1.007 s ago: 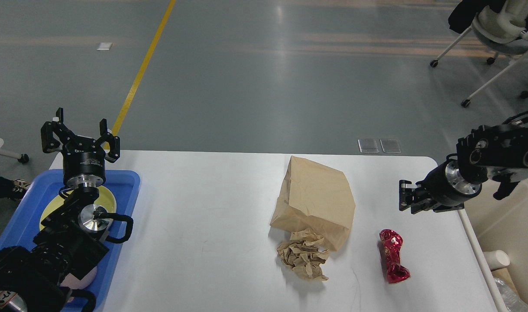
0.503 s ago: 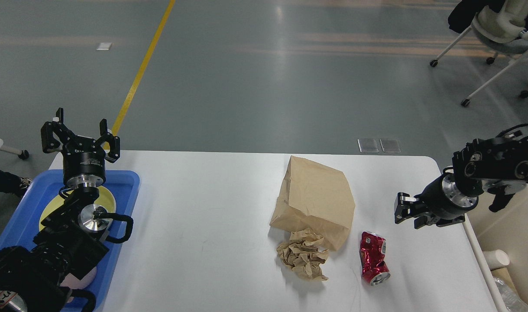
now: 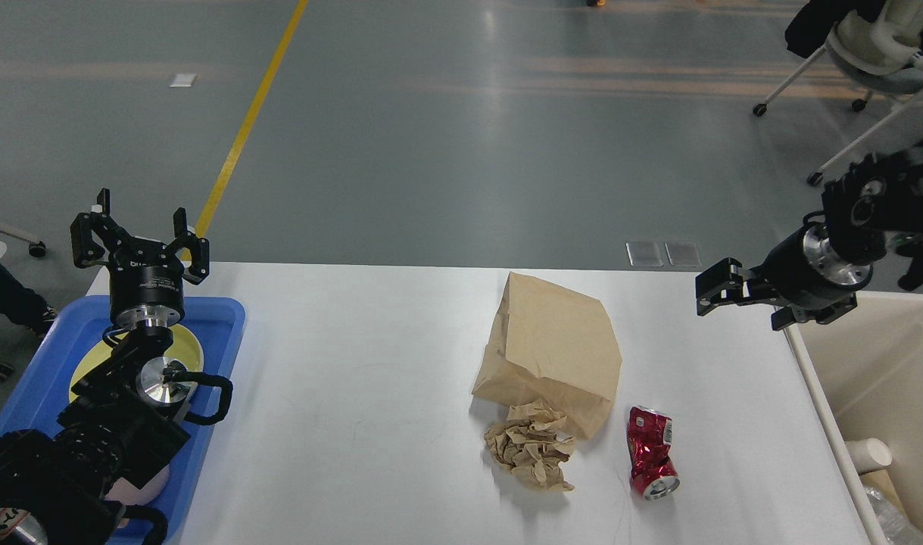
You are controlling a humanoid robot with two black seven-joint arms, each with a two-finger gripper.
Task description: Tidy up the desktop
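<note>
Since the frames half a second and one second back, the right gripper (image 3: pixel 722 291) has lifted and pulled back toward the far right corner, now hanging above the desktop edge beside the cream plastic bin (image 3: pixel 870 356); the crushed red aluminium can (image 3: pixel 651 462) had already rolled leftward from its first position and now lies nearly where it lay half a second ago, open end toward the near edge. Head view, progress: the large white smooth rectangular desktop (image 3: pixel 355 378) is only partly tidied by my judgement. Three pieces of rubbish remain on it: the crumpled brown paper bag (image 3: pixel 550 348) lying flat right of centre, the scrunched tan paper wad (image 3: pixel 531 453) touching the bag's near edge, and the can just beside both, apart from the wad. None is held. At the left, a blue plastic tray (image 3: pixel 226 318) overhangs the desktop's left end and carries a yellow round plate (image 3: pixel 188 347), mostly hidden by the arm. Left gripper (image 3: pixel 139 235) sits level above the tray's far end, fingers spread wide, empty. Right gripper is seen dark and side-on; its fingers are apart. Desktop surface reads clean, matt white, with faint scuffs, rounded far corners, filling the lower frame.
</note>
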